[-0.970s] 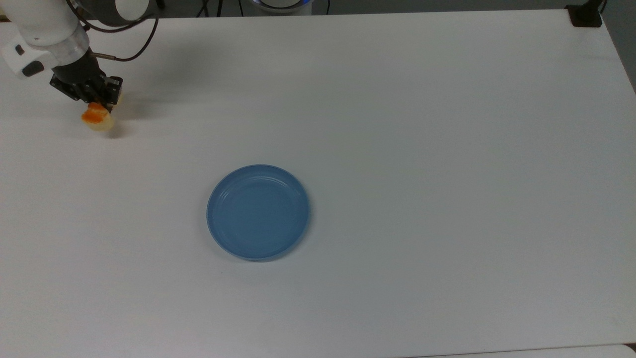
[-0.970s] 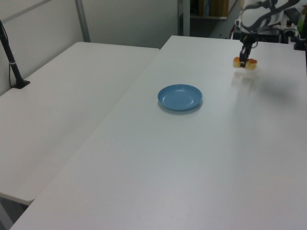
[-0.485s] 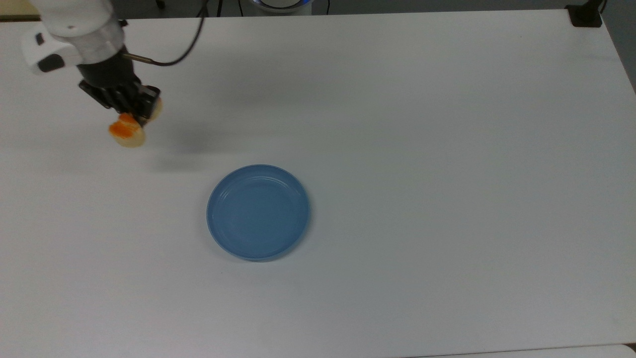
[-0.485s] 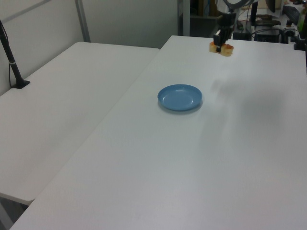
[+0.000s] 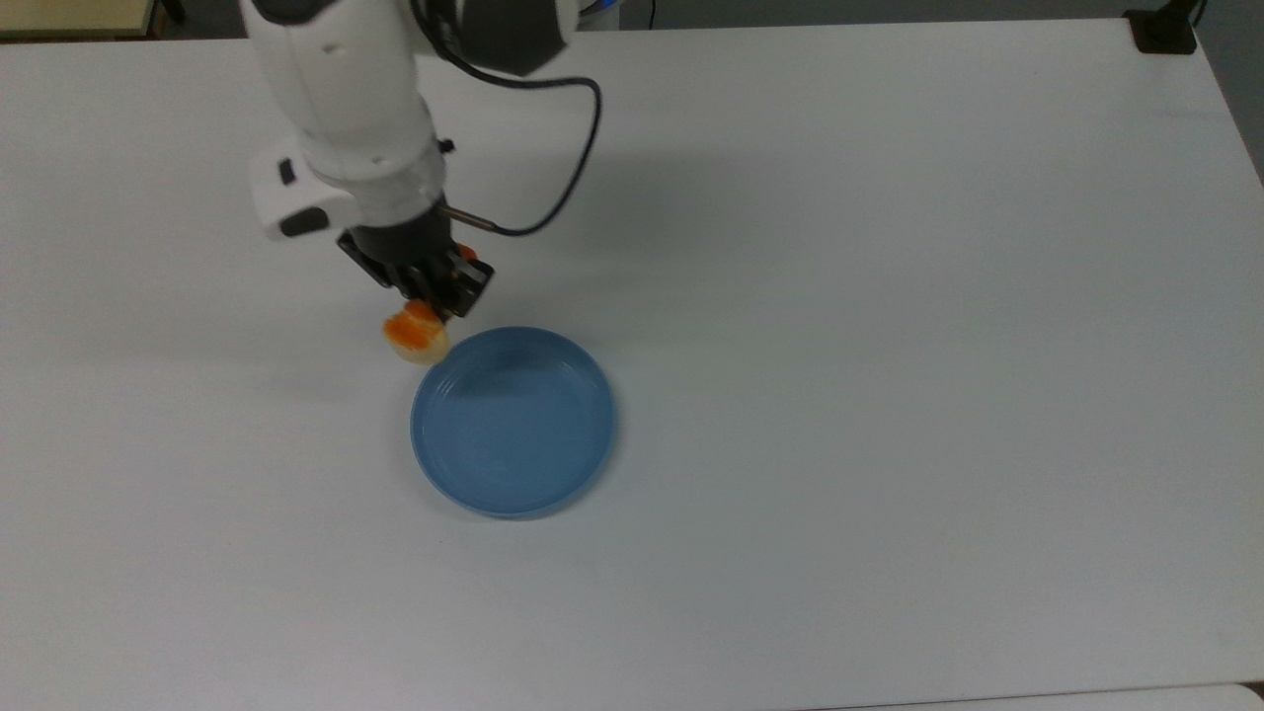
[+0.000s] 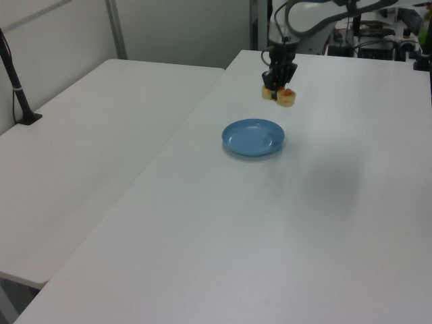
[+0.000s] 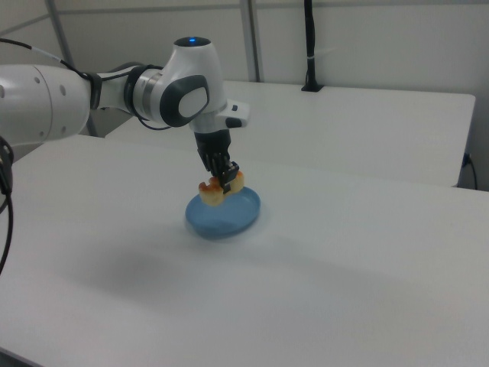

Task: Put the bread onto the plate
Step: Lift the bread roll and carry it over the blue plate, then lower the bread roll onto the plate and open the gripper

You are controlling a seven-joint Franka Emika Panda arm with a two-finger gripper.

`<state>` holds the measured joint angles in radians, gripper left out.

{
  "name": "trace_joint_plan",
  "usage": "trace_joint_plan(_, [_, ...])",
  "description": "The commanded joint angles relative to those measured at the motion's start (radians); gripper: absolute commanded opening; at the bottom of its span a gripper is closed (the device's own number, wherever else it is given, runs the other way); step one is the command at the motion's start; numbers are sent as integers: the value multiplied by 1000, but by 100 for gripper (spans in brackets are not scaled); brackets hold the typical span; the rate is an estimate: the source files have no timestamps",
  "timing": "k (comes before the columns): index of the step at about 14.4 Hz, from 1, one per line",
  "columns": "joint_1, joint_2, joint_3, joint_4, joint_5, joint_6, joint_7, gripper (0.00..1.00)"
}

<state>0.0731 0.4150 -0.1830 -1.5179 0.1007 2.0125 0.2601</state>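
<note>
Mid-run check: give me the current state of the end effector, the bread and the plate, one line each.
end effector: shut on the bread, raised above the table.
bread: held in the air, at the plate's rim in the top view, not yet set down.
plate: flat on the table, nothing on it.

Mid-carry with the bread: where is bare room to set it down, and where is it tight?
The plate is bare. The table is bare from the plate's rim out to its edges in the top view. Tight only at the plate's upper-left rim, where the gripper hangs with the bread.
</note>
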Motion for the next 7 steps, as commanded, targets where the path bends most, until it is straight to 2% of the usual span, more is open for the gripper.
trace_joint_plan(1, [51, 91, -12, 80, -24, -6, 65, 0])
trace_joint_plan(4, [85, 180, -12, 157, -36, 6, 62, 0])
trace_joint_plan(7, [94, 226, -12, 179, -36, 32, 64, 0])
